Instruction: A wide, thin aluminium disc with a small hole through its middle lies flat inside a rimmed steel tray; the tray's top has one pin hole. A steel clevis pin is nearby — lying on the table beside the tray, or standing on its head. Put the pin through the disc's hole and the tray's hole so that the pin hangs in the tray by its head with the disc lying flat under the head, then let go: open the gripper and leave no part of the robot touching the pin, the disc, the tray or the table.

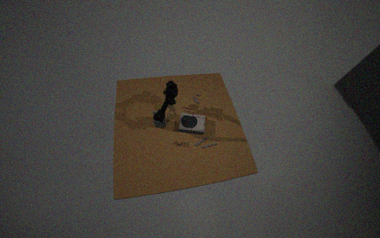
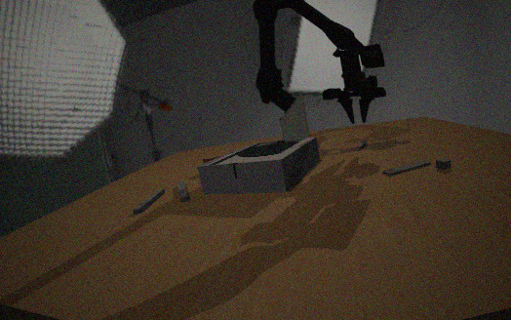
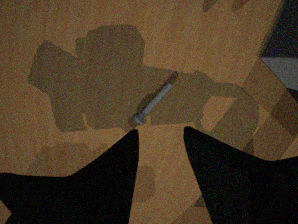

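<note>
From where I stand, the wooden table (image 1: 163, 167) (image 2: 414, 234) (image 3: 25, 15) is the broadest thing among the work, its grain crossed by brown shadows. The black arm (image 1: 171, 91) (image 2: 267, 54) rises behind the tray and bends over to one side, well above the wood. The rimmed steel tray (image 1: 199, 124) (image 2: 244, 178) sits upright on the table, its near wall marked by a narrow dark slot. Inside it lies the wide disc (image 1: 188, 122) (image 2: 268, 148), dark and round; I can't make out its hole from here. The gripper (image 2: 358, 122) (image 3: 161, 133) points down beside the tray, apart from it and above the table, its two fingers moderately spread with nothing between them. Just beyond the fingertips in the wrist view, the clevis pin (image 2: 362, 145) (image 3: 156, 102) lies on its side on the wood, outside the tray and apart from the gripper, its head toward the fingers and its shank slanting away. A slim grey bar (image 2: 407, 169) lies on that same side of the tray, with a small grey block (image 2: 443, 164) beside its far end. Another slim bar (image 2: 148, 201) lies across on the opposite side.
</note>
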### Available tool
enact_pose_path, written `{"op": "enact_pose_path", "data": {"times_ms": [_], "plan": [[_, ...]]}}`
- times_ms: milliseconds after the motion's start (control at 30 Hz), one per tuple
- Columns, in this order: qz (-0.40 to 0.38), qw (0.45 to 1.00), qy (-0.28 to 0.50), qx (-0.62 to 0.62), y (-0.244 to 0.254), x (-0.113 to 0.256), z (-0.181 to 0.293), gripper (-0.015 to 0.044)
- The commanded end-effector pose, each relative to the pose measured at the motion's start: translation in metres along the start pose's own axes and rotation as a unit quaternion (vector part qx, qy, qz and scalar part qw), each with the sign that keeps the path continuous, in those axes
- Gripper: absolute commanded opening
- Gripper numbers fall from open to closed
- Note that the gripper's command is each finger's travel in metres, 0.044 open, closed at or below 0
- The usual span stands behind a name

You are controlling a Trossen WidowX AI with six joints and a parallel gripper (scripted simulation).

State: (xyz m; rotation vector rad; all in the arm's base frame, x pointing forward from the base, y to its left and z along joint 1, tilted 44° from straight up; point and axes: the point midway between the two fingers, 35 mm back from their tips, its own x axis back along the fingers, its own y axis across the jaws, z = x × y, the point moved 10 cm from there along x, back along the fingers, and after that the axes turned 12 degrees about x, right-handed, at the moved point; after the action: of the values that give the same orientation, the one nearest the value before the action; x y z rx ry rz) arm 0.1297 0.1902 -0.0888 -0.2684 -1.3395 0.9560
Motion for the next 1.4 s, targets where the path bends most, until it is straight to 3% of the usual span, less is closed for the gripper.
{"op": "enact_pose_path", "data": {"times_ms": [0, 167, 333, 633, 1367], "plan": [[0.034, 0.960, -0.007, 0.278, 0.009, -0.001, 0.004, 0.0160], [0.065, 0.850, 0.002, 0.523, 0.016, 0.000, 0.008, 0.0160], [0.093, 0.678, 0.024, 0.728, 0.022, 0.000, 0.013, 0.0160], [0.114, 0.400, 0.070, 0.907, 0.031, 0.000, 0.019, 0.0160], [0.115, 0.385, 0.073, 0.913, 0.031, -0.002, 0.020, 0.0160]]}}
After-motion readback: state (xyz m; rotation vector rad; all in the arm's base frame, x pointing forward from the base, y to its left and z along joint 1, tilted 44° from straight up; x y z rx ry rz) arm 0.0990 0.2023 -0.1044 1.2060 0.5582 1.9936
